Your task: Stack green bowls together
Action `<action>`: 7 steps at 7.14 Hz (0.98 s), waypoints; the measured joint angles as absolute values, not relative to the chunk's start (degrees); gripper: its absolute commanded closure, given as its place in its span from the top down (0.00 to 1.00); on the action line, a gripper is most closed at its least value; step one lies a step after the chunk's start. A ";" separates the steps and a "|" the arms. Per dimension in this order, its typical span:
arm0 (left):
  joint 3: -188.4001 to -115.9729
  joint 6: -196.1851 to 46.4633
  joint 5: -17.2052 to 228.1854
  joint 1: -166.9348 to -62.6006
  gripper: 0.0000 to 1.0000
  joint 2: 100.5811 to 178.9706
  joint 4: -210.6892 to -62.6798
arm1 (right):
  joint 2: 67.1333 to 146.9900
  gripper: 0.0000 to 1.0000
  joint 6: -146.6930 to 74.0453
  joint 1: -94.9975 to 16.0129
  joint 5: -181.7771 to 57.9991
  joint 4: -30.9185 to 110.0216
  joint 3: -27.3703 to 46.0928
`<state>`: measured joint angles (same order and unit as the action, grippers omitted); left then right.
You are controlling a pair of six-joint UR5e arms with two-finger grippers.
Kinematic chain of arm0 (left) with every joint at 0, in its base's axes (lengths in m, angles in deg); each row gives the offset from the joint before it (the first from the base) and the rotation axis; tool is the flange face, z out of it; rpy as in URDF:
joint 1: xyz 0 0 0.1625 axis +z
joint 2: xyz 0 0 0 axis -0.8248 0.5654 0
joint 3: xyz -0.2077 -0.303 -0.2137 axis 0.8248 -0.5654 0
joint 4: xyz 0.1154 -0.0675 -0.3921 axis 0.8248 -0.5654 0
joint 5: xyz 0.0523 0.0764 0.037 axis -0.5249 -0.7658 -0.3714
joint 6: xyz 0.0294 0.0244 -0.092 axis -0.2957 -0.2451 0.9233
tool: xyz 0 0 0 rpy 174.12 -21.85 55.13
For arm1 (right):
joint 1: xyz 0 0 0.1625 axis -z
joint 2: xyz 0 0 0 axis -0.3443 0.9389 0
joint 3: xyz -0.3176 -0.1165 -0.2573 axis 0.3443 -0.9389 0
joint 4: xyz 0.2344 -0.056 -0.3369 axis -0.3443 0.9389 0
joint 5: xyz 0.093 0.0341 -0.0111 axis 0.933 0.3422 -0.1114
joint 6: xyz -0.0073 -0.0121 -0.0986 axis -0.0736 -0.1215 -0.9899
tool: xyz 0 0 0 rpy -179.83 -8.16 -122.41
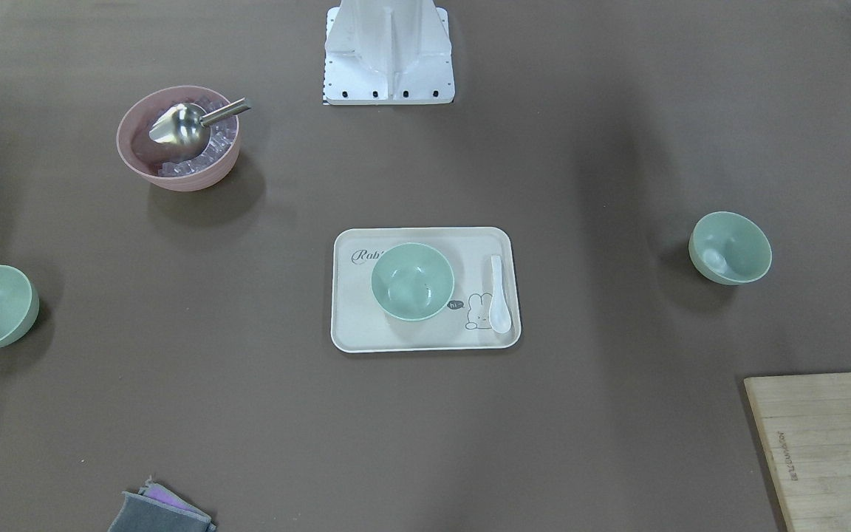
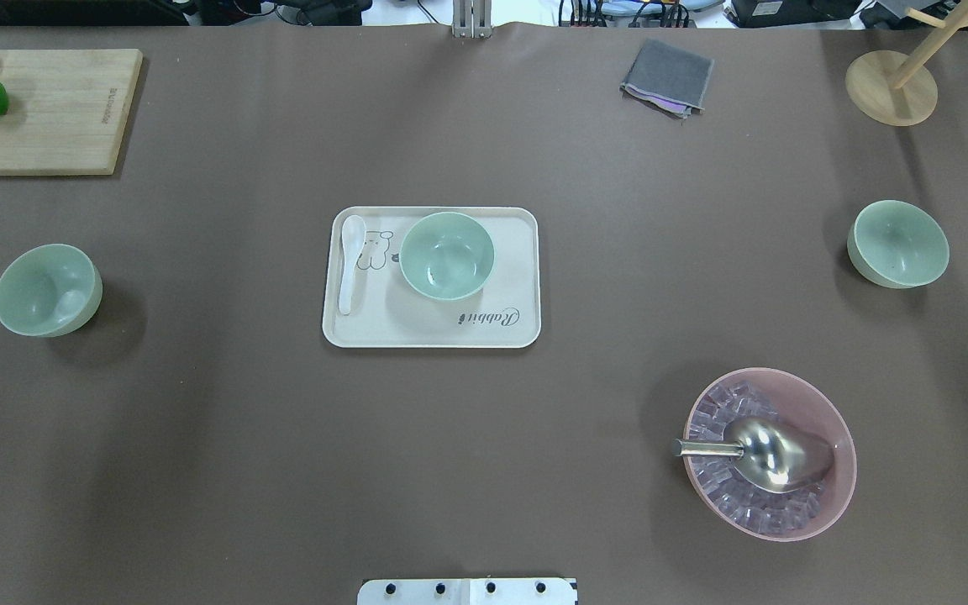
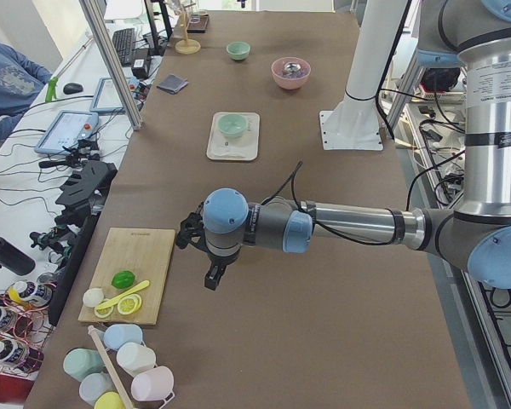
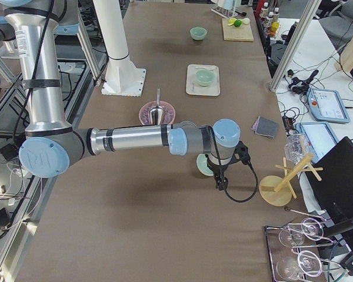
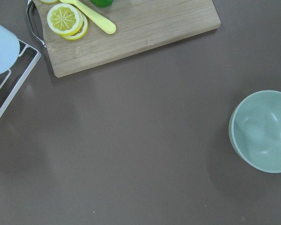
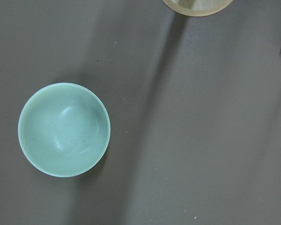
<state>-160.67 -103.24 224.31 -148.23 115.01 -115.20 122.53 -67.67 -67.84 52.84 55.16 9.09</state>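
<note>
Across the tabletop (image 2: 484,470) three green bowls are sitting well apart: the middle bowl (image 2: 447,255) on the tray (image 2: 518,326), the left bowl (image 2: 48,290) and right bowl (image 2: 898,244) lying near the wrists. Whether the left claw (image 3: 211,279) or right claw (image 4: 221,182) is released, I cannot tell. The bowls are looking light, stiff and slick, so pinching a rim wall seems soundest.

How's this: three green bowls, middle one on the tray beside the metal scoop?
No. Beside the middle green bowl on the tray lies a white spoon; the metal scoop sits in the pink bowl. Overhead exterior view shows it.

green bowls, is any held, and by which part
None held: tray bowl on the tray, left bowl and right bowl on the table, left pincer and right pincer above them.
</note>
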 measured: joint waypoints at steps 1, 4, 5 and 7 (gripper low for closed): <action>-160.80 -102.93 224.26 -148.25 0.97 115.01 -115.20 | 122.93 1.00 -67.66 -67.41 53.54 55.14 9.10; -161.00 -101.81 224.07 -148.20 0.97 115.32 -115.36 | 123.55 1.00 -65.13 -66.44 53.59 55.12 9.07; -161.03 -99.74 224.12 -147.95 0.97 115.32 -115.54 | 123.53 0.99 -63.99 -66.05 53.16 54.63 8.93; -160.97 -92.99 222.05 -145.14 0.97 115.39 -116.87 | 123.24 0.98 -61.24 -63.58 50.35 46.37 5.63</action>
